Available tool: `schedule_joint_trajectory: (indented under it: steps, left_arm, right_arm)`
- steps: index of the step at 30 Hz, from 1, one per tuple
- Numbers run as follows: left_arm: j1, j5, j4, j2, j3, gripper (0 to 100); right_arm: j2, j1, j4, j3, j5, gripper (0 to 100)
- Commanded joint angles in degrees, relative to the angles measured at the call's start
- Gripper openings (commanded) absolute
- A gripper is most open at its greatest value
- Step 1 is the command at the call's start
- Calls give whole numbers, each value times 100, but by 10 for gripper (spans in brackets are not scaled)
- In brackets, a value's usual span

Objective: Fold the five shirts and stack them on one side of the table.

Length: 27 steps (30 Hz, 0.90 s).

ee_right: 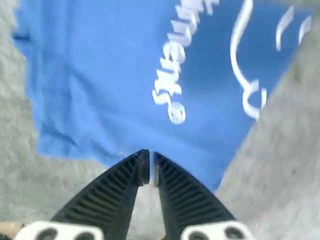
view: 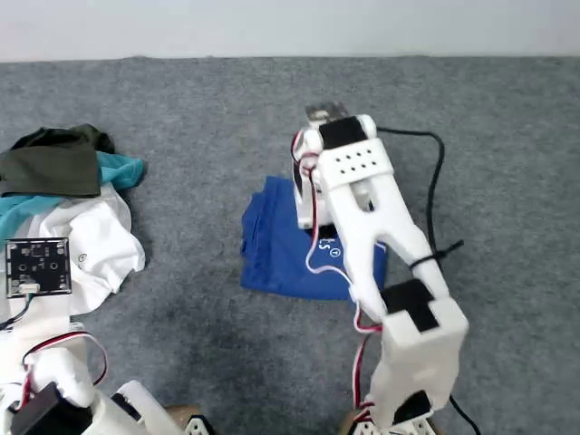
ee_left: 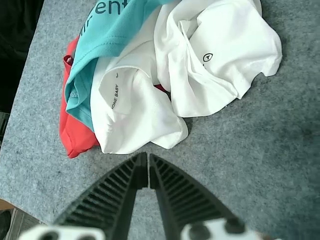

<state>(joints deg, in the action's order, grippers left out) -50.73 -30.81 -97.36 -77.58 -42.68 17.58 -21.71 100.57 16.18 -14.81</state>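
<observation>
Both closed and empty: my left claw (ee_left: 148,159) and right claw (ee_right: 149,155). Blue shirt (ee_right: 100,75) looks limp and light; I'd pinch its edge.

The worktop (view: 181,109) is a mottled, felt-like grey all over. The blue shirt (view: 276,258) is a strong royal blue, printed with white lettering and white curved lines. Well apart from the blue shirt, on the left arm's side, there's a heap of colours. It holds a white shirt (view: 95,240) with small dark print and a teal shirt (view: 122,170) with darker teal lettering. There is also a dark olive shirt (view: 54,165) and a coral-red shirt (ee_left: 75,125). The right arm (view: 372,227) over the blue shirt is white with black blocks, trailing red and white wires, and a black cable (view: 437,181) runs beside it. The left jaws and the right jaws are both black with a ribbed pattern.
</observation>
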Motion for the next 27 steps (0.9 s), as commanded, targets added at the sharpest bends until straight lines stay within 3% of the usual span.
schedule_joint_trajectory:
  steps: [1, 9, 24, 27]
  left_arm:
    - [-9, -9, 9, -53, 40, 19]
    - [9, -26, 26, -53, 31, 19]
    - [18, -343, 26, -18, 31, 19]
    - [18, -501, 26, -18, 31, 19]
  right_arm:
    - [-655, 180, 224, -475, -387, 135]
    - [-435, 514, -84, -782, -659, 323]
    - [1789, 708, -1455, -782, -774, 323]
    - [2185, 681, -1490, -730, -774, 247]
